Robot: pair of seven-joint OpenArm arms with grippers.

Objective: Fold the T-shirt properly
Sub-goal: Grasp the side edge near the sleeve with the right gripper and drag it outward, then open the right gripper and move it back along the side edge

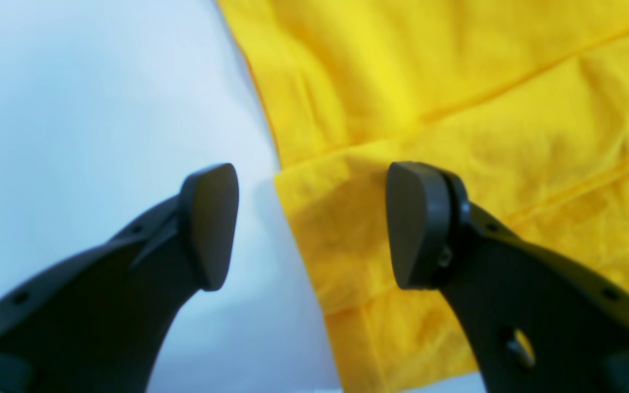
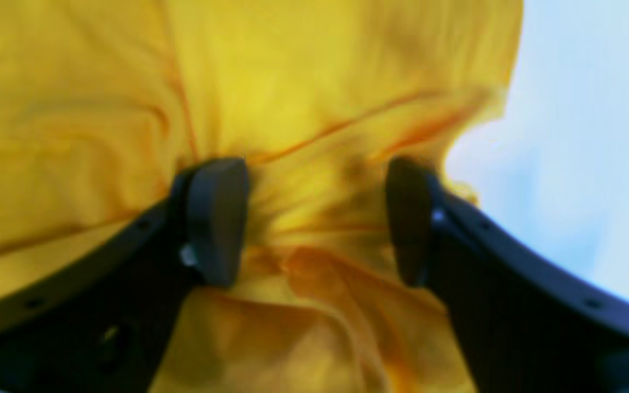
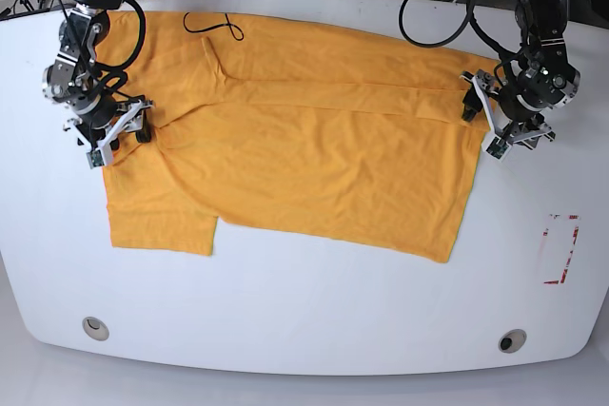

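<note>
My left gripper (image 1: pixel 312 224) gapes, straddling the T-shirt's (image 3: pixel 314 149) hem by the table's (image 3: pixel 304 320) left edge; my right gripper (image 2: pixel 317 221) is parted around bunched cloth by the right edge. I'd pinch both layers evenly, then lift together.

t-shirt (image 2: pixel 303 98) in right wrist view: blurred, folds smeared, cloth cut off by the top, left and bottom edges.
right tool (image 2: pixel 314 218): cloth bunched between its fingers; contact too blurred to tell.
t-shirt in left wrist view: runs out past the top and right edges.
left tool (image 1: pixel 312 224): arms cut off by the bottom edge.
surface (image 3: pixel 304 311) in base view: its back corners are cropped.
red-edged mark (image 3: pixel 559 248): too small to tell.
</note>
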